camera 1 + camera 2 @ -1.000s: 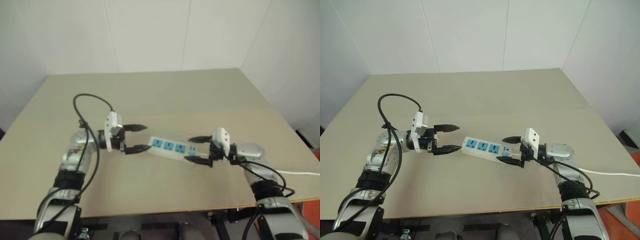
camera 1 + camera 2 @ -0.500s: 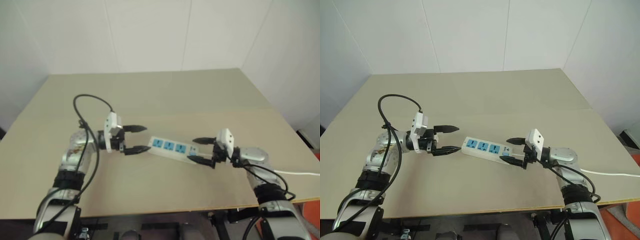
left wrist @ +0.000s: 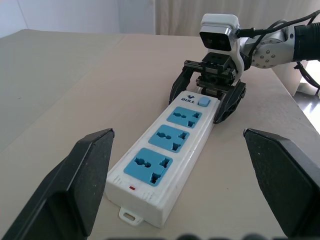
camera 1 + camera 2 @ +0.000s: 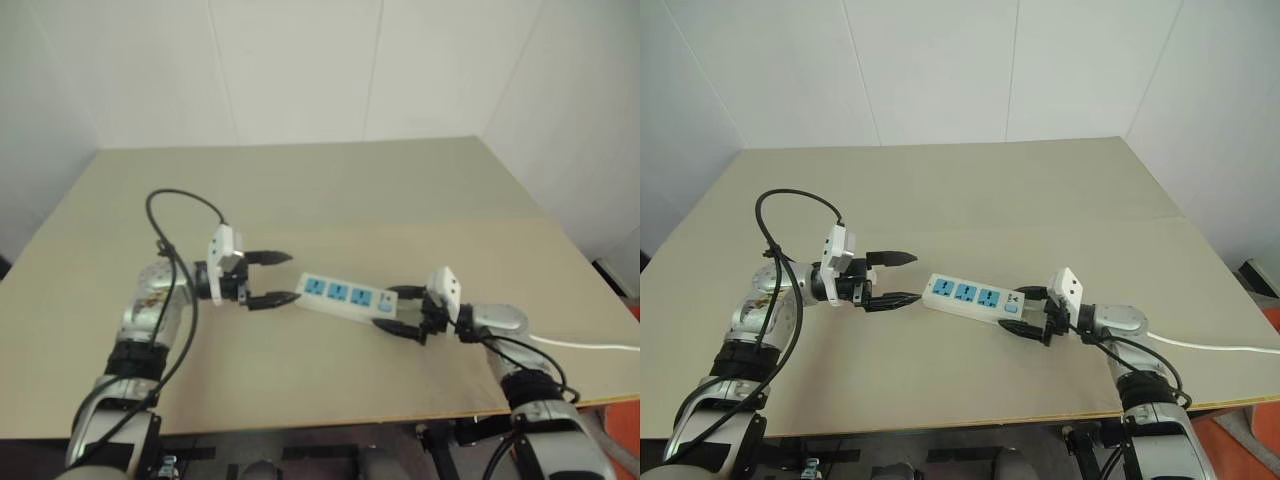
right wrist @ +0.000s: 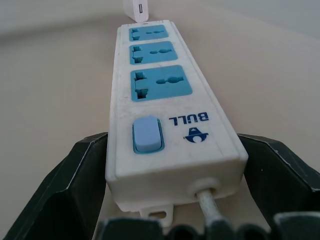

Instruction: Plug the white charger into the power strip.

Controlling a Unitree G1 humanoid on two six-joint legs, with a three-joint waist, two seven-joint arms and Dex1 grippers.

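The power strip [image 4: 340,296] lies slantwise on the table, a white bar with three blue sockets and a blue switch [image 5: 147,135]. My right gripper [image 4: 386,308] is open and low at the switch end, one black finger [image 5: 82,192] on each side of the strip. My left gripper [image 4: 293,277] is open and level, and it faces the strip's other end from just beyond it with nothing between its jaws. Past that far end, in the right wrist view, stands a small white block with a dark slot [image 5: 136,10]. I cannot tell whether it is the white charger or part of my left gripper.
The strip's thin white cord [image 4: 590,346] runs from the switch end past my right arm and off the table's right side. The beige table [image 4: 300,190] stretches back to white walls. Its front edge [image 4: 330,425] lies close below both arms.
My right gripper has sunk toward the table, and its fingers now sit lower around the strip's switch end. The left gripper and the strip have stayed where they were.
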